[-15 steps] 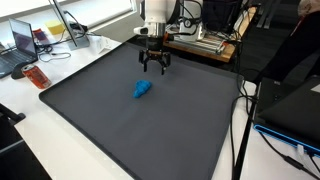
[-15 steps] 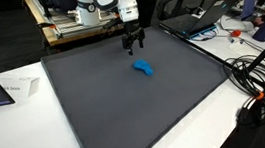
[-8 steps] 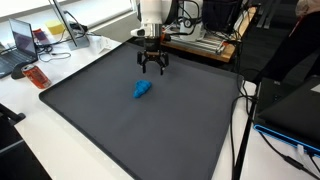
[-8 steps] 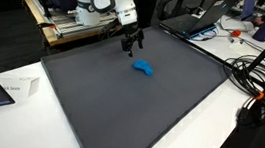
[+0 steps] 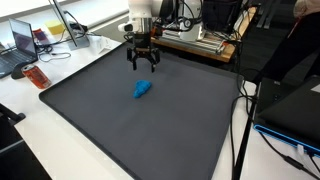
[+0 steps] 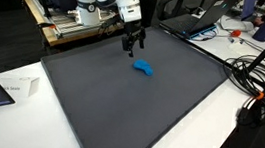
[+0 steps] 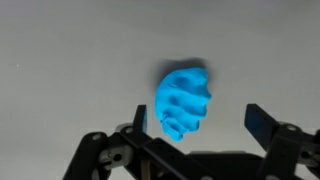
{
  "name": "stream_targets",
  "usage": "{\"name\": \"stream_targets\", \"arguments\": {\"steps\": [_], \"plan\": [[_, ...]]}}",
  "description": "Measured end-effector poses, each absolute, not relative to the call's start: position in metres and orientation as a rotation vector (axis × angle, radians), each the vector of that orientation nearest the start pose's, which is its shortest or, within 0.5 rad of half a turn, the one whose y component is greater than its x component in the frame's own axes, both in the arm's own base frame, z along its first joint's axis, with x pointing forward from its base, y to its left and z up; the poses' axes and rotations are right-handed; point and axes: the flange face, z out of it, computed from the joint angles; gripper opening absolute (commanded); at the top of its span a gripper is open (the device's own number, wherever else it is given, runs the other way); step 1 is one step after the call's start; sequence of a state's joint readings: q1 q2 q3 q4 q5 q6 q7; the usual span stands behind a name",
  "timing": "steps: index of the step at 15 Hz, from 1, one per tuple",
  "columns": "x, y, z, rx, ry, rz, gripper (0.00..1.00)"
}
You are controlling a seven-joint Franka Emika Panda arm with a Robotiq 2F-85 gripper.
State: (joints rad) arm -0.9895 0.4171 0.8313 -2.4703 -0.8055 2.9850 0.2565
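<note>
Blue lump (image 7: 185, 101), dk grey mat (image 5: 150, 130).

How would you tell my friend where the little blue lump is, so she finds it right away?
Look for the big dark grey mat that covers most of the white table. Near the middle of it, close to the robot's open pincer, lies the small blue lump. It is bright blue and crinkly with ridges, while the mat around it is flat and dark grey.

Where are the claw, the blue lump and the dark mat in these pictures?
claw (image 5: 143, 65): in an exterior view, midway between its open fingertips.
blue lump (image 7: 185, 100): wrist view, middle of its ridged surface.
dark mat (image 6: 119, 108): in an exterior view, bare middle area.
</note>
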Motion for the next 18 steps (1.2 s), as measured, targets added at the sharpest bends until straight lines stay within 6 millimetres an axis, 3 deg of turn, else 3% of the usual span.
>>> {"name": "stream_targets", "arguments": {"steps": [6,9,13,18], "plan": [[0.539,-0.043,0.276,-2.982,-0.461,-0.304,1.0],[0.559,-0.063,0.291,-2.892,-0.461,-0.222,1.0],[0.578,-0.08,0.291,-2.787,-0.492,-0.158,1.0],[0.589,-0.095,0.273,-2.714,-0.5,-0.134,1.0]]}}
